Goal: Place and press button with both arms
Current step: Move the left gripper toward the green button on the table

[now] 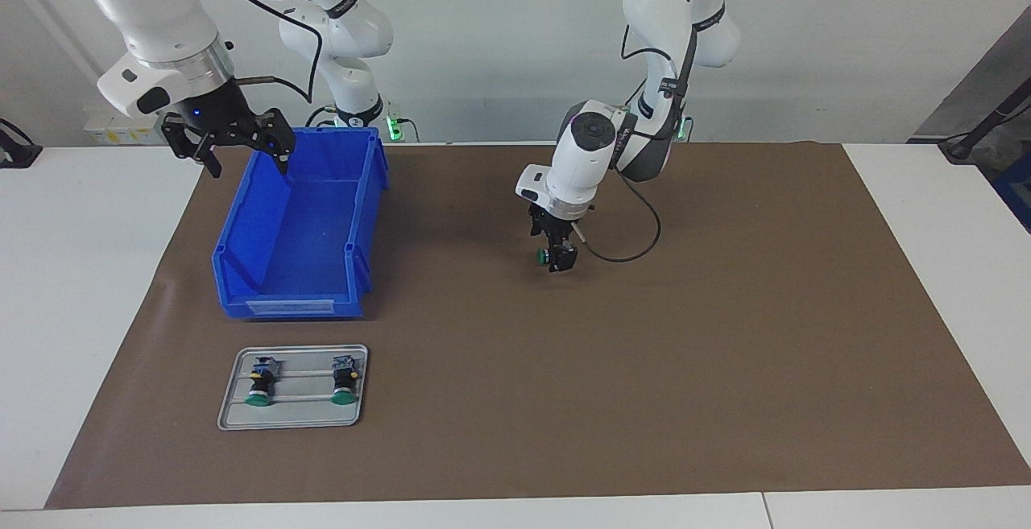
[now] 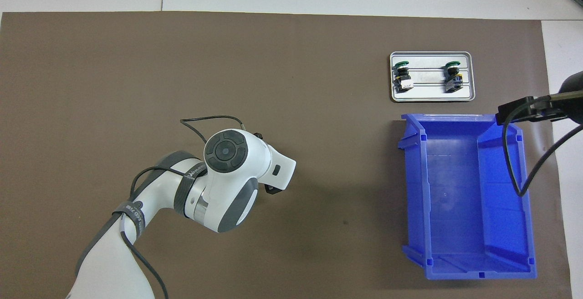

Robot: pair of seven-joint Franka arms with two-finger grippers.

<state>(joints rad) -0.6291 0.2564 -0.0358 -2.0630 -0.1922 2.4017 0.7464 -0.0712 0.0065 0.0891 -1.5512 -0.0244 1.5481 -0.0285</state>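
The button lies on its side on the brown mat near the middle of the table, its green cap pointing toward the right arm's end. My left gripper is down at it, fingers open on either side of its black barrel. In the overhead view the left arm's wrist hides the button. My right gripper is open and empty, up in the air over the end of the blue bin nearest the tray.
The blue bin is open-topped and empty. A grey metal tray farther from the robots than the bin holds two more green-capped buttons. The tray also shows in the overhead view.
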